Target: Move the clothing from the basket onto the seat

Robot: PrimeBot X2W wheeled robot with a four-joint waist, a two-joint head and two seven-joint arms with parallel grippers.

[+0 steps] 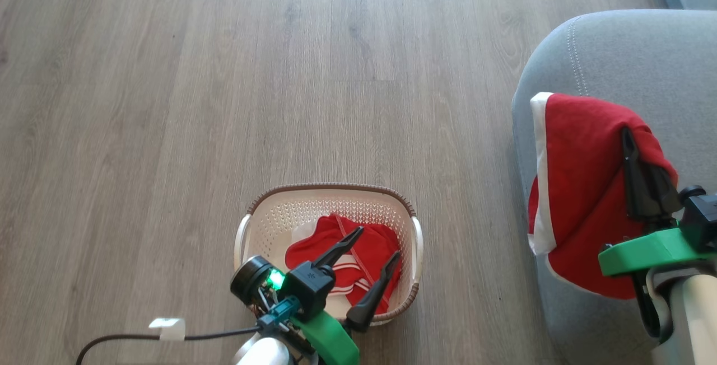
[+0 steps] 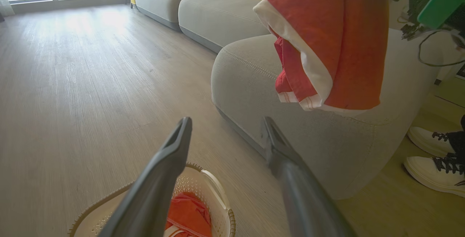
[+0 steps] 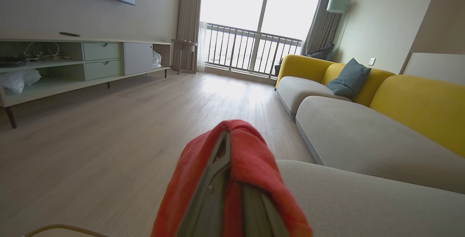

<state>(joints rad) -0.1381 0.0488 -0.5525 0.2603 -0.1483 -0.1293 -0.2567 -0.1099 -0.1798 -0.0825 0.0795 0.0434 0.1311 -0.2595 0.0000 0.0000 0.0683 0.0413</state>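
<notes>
Head view, held garment (image 1: 582,186): right jaws clenched on it over the seat (image 1: 633,51) corner, frame right — carry inward before release
Head view, basket (image 1: 330,188): lower centre, left jaws spread above second garment (image 1: 341,264)
Left wrist view: held garment hangs upper right
Right wrist view: cloth wraps shut jaws
Count: two garments, one basket

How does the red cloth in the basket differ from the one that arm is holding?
The basket cloth lies crumpled inside the basket; the held cloth hangs from the shut right gripper, by the seat. The basket cloth shows mainly thin white stripes; the held cloth shows mainly a broad white band. Both are bright red with white trim.
</notes>
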